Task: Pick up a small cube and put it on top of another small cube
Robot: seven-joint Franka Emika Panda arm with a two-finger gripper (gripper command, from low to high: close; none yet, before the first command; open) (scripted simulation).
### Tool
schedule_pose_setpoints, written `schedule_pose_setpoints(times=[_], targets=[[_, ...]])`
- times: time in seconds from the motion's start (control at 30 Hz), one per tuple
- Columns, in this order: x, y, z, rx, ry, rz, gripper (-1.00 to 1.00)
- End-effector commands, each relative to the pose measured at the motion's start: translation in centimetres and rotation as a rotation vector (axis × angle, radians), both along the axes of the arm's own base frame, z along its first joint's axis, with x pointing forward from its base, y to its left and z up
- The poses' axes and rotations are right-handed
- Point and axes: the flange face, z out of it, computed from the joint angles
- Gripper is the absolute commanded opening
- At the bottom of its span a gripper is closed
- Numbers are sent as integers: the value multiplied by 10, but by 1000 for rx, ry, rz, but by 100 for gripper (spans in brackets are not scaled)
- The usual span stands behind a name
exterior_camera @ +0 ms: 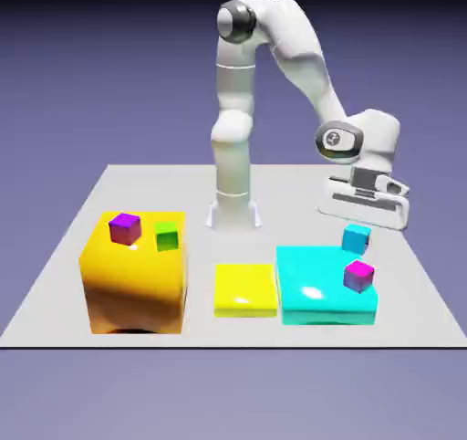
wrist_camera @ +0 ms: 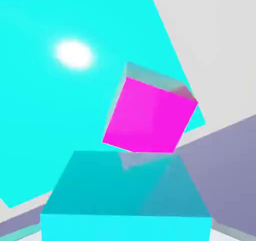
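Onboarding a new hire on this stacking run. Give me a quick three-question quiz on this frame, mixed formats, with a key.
1. True or false: the small cyan cube is held in the gripper, clear of any surface.
2. Multiple choice: the magenta cube nearest the gripper rests on: A) the orange block; B) the flat yellow block; C) the large flat cyan block.
3. Short answer: what shares the top of the orange block with the other magenta cube?

Key:
1. True: it hangs under the hand, and the hand view shows it large at the bottom edge, hiding the fingers.
2. C
3. A small green cube.
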Motion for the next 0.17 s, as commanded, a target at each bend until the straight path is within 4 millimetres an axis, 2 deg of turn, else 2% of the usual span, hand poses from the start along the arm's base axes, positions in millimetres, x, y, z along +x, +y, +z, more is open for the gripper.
schedule_pose_setpoints(times=[0.0,0.03,0.07,0.1,0.13], targets=[[3,-2,-12,1,0,0,-100],[5,-4,-21,1,0,-1,-100],[5,-4,-21,1,0,-1,100],[5,-4,-21,1,0,-1,100],[3,-2,-10,1,0,0,100]])
